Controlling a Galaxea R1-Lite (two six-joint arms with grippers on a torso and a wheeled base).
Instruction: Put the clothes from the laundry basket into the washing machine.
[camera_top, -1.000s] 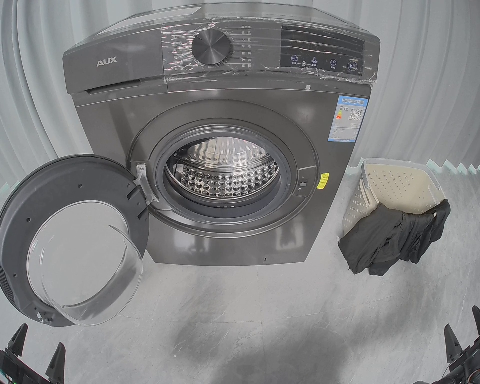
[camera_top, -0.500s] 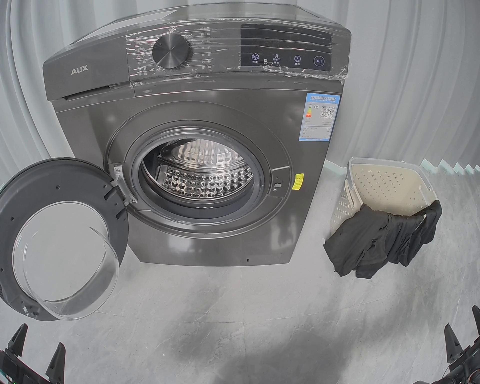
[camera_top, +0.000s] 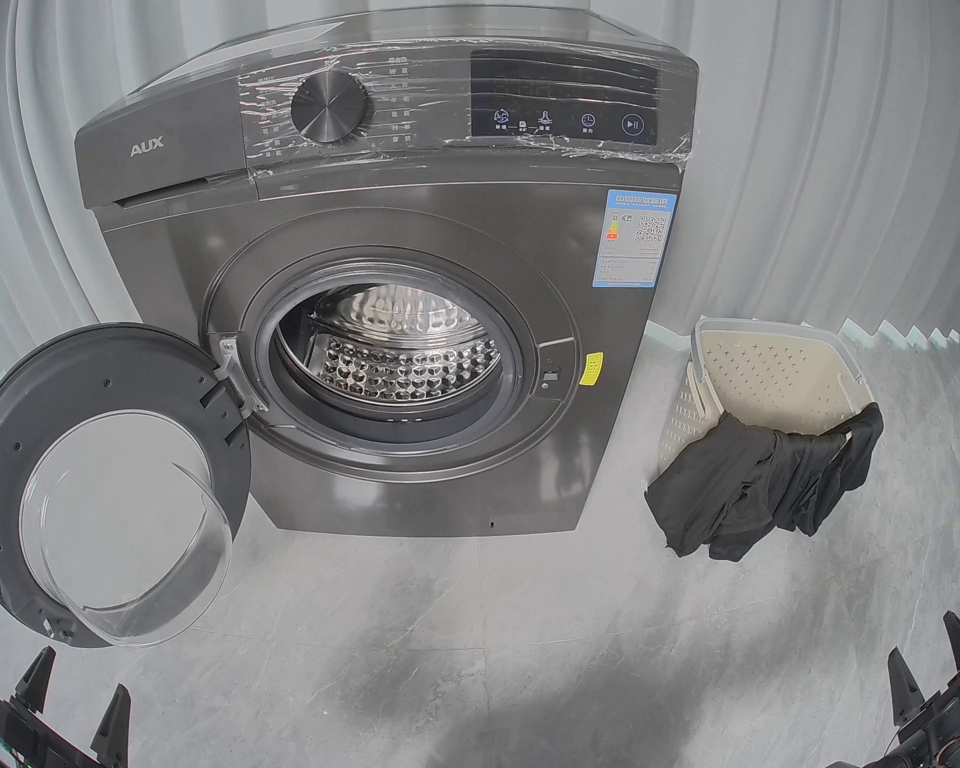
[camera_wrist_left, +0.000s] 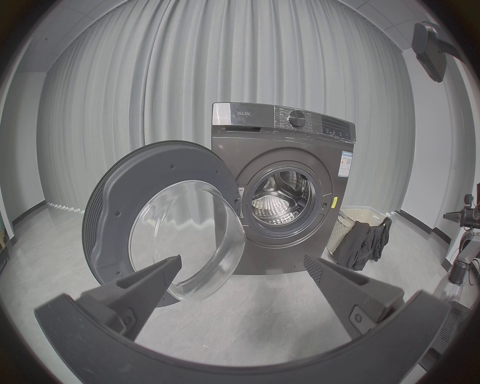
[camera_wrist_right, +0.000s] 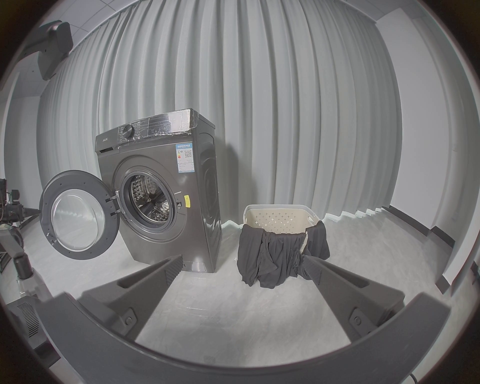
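while the clothes hang over the rim, both grippers wait empty

because the dark clothes (camera_top: 765, 485) are draped over the front rim of the laundry basket (camera_top: 780, 370), with much of the cloth hanging outside toward the floor (camera_top: 500, 620), a grasp on one fold could drag the light-looking basket along or tip it forward instead of lifting the cloth free. the bundle may be more than one garment tangled together, so a pinch might bring only part of it and leave the rest trailing or dropped on the way across. the basket stands just beside the washing machine (camera_top: 400, 210), to the robot's right of it. the drum mouth (camera_top: 395, 345) is open, with the door (camera_top: 120, 470) swung wide to the left. a trailing sleeve could catch on the seal or hang out of the mouth. the right gripper (camera_top: 922, 640), the nearer one to the basket, has its fingers spread wide with nothing between them. the left gripper (camera_top: 80, 675) is likewise wide apart and empty, low and near the door, which a careless swing of that arm might strike.
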